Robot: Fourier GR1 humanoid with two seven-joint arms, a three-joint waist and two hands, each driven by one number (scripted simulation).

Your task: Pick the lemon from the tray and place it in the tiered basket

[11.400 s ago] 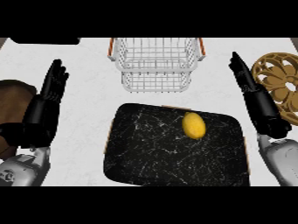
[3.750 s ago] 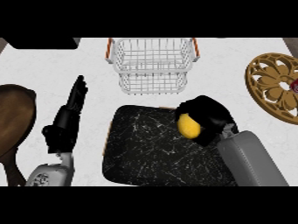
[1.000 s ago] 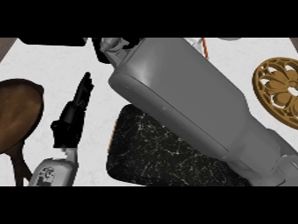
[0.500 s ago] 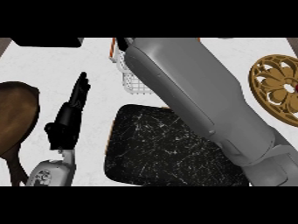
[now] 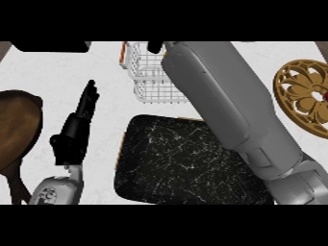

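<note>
on the left the brown pan (image 5: 6, 134) sits on the tabletop (image 5: 45, 72). the left hand (image 5: 78, 127) rests beside it, fingers straight and pressed together. the black tray (image 5: 184, 163) had the lemon a moment ago; now it holds nothing, so the lemon is likely carried. the right arm has swung over the wire basket (image 5: 148, 77). only a bit of the right hand (image 5: 154, 46) shows, so i cannot tell its hold. the lemon is hidden.

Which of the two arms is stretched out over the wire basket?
The right arm: it crosses the dark tray to the wire basket. The left hand stays beside the tray, fingers straight.
</note>
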